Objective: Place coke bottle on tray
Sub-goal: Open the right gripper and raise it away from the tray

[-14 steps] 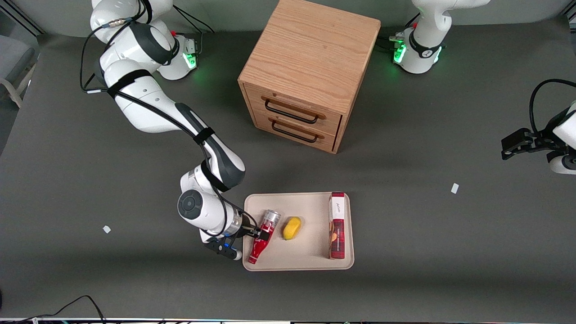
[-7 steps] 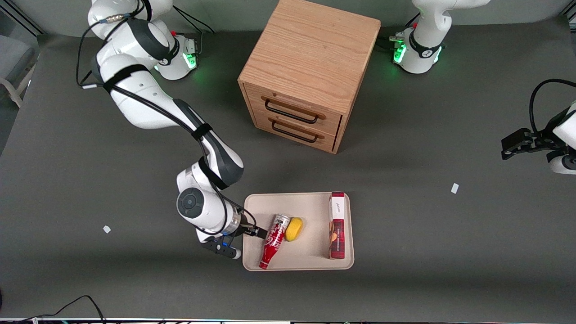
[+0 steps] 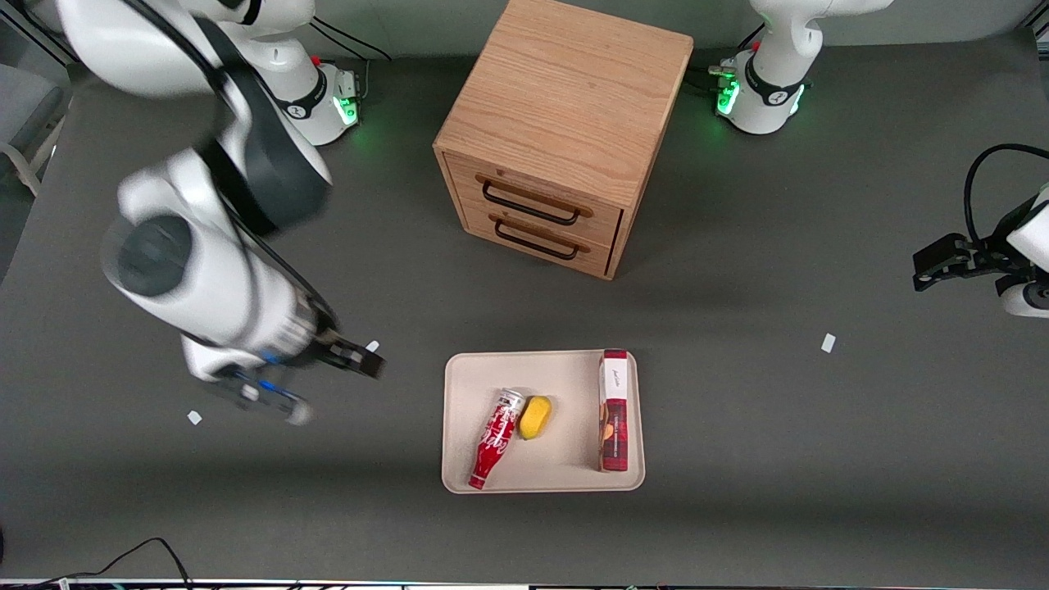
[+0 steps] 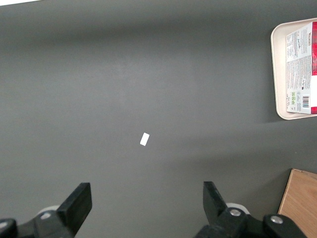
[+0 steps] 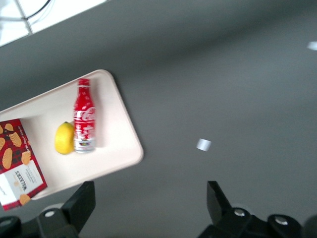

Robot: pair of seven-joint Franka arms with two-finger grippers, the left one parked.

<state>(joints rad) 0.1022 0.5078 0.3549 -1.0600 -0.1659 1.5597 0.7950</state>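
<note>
Coke bottle (image 3: 495,439) lying on its side on the tray (image 3: 464,375), cap pointing toward the front camera, silvery base touching a yellow lemon (image 3: 534,416). Red-and-white box (image 3: 614,410) standing on the same tray along the edge toward the parked arm's end. Gripper (image 3: 358,358) up over bare table, well apart from the tray toward the working arm's end, fingers spread wide and holding nothing. Wooden drawer cabinet (image 3: 565,131) farther from the front camera than the tray.
</note>
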